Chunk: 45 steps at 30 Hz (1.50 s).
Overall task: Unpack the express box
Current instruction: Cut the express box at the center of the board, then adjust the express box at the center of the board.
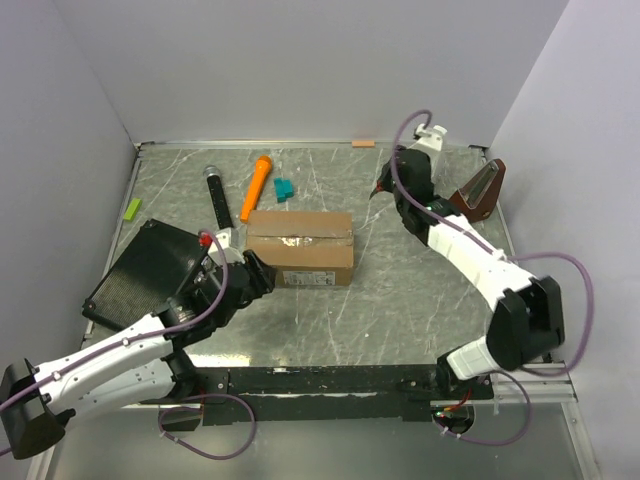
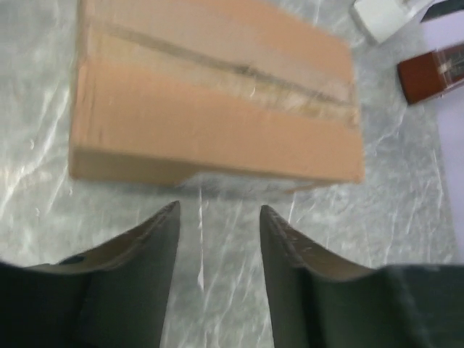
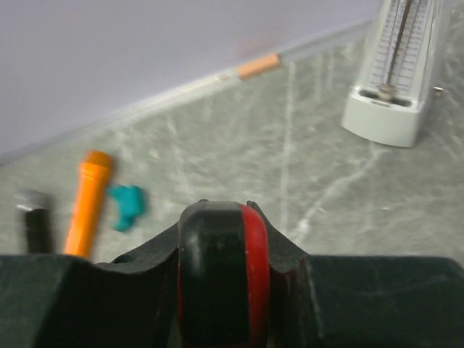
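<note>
The express box (image 1: 300, 248) sits closed at the middle of the top view on the scratched grey table (image 1: 400, 300). Its flaps are down and a clear tape strip (image 1: 297, 240) runs along the top seam. In the left wrist view it fills the upper part of the frame (image 2: 217, 109), slightly blurred.

The left gripper (image 1: 262, 272) is raised at the box's left end. In the wrist view its jaws are spread with bare table between them (image 2: 220, 217), their tips just short of the carton's near edge.

The right gripper (image 1: 383, 192) hovers in the upper right, well apart from the box. Its jaws pinch a black-and-red rounded piece (image 3: 217, 275); what that piece is cannot be told.

A flat black ribbed case (image 1: 150, 265) lies at the left, beside the left arm. Behind the box lie a black stick with a silver tip (image 1: 215, 195), an orange cylinder (image 1: 257, 187) and a teal block (image 1: 284, 189), with a green block (image 1: 132, 208) near the left wall. A metronome (image 1: 480, 190) stands at the right edge, and a small orange strip (image 1: 363, 143) lies against the back wall.
</note>
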Each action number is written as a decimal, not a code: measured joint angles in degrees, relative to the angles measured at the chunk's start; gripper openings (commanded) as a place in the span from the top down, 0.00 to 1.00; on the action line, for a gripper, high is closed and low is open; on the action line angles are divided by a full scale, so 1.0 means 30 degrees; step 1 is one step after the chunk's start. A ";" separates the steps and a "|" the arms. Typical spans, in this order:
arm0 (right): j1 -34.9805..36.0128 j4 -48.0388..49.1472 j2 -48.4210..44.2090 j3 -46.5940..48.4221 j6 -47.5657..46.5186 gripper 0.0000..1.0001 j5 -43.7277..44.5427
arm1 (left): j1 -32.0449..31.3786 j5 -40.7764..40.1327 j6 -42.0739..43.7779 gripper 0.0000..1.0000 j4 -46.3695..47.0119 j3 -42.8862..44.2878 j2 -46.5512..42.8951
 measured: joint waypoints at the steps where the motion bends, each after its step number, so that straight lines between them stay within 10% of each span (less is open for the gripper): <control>1: 0.0000 0.0007 0.0568 0.0007 -0.0597 1.00 0.0036 | 0.0007 0.0211 -0.0466 0.55 -0.0488 -0.0029 0.0073; 22: 0.0940 0.6666 0.8000 0.1326 -0.5260 1.00 -0.4969 | 0.0007 0.7650 -0.0532 0.67 0.3271 -0.2805 0.2251; 45: 0.5224 0.7963 0.3293 -0.7410 -0.3570 1.00 -0.3344 | 0.1596 0.4175 -0.0714 0.57 0.1523 -0.1756 0.6397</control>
